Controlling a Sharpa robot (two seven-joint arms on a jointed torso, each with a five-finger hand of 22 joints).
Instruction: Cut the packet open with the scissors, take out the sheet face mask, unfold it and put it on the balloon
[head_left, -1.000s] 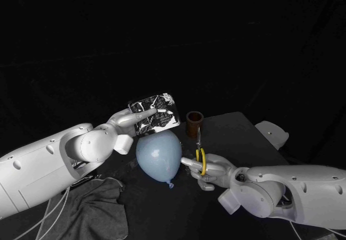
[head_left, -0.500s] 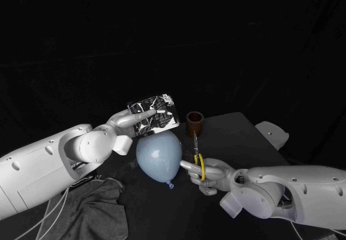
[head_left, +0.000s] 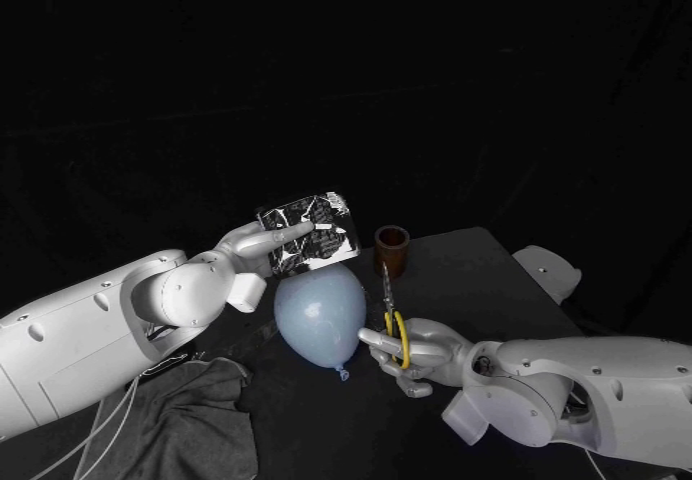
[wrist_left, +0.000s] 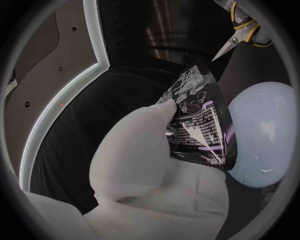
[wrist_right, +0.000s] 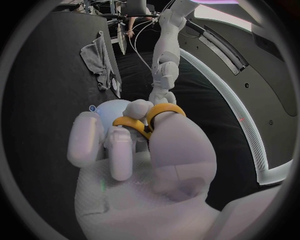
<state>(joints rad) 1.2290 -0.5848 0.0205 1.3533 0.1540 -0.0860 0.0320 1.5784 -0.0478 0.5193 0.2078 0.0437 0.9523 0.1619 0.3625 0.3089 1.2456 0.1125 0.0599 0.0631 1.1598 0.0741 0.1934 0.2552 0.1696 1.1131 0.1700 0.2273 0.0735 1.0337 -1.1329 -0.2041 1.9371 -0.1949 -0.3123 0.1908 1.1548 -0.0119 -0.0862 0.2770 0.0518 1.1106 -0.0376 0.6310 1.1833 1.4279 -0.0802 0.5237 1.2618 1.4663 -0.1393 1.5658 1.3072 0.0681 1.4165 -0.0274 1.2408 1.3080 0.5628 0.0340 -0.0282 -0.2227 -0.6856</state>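
The left hand (head_left: 254, 246) holds the packet (head_left: 312, 228) up just beyond the balloon (head_left: 320, 315), which lies on the tabletop (head_left: 476, 270). The right hand (head_left: 415, 352), just right of the balloon, grips the scissors (head_left: 392, 320) by their yellow handles, blades pointing far toward a brown cup (head_left: 389, 250).

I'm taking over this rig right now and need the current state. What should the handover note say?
Left robot hand: holds the face mask packet up near the pale blue balloon, which lies on the black table.
Right robot hand: grips the yellow-handled scissors, blades apart from the packet.
Done: packet and scissors picked up.
Left: cut the packet, pull the mask out, unfold it, lay it on the balloon.
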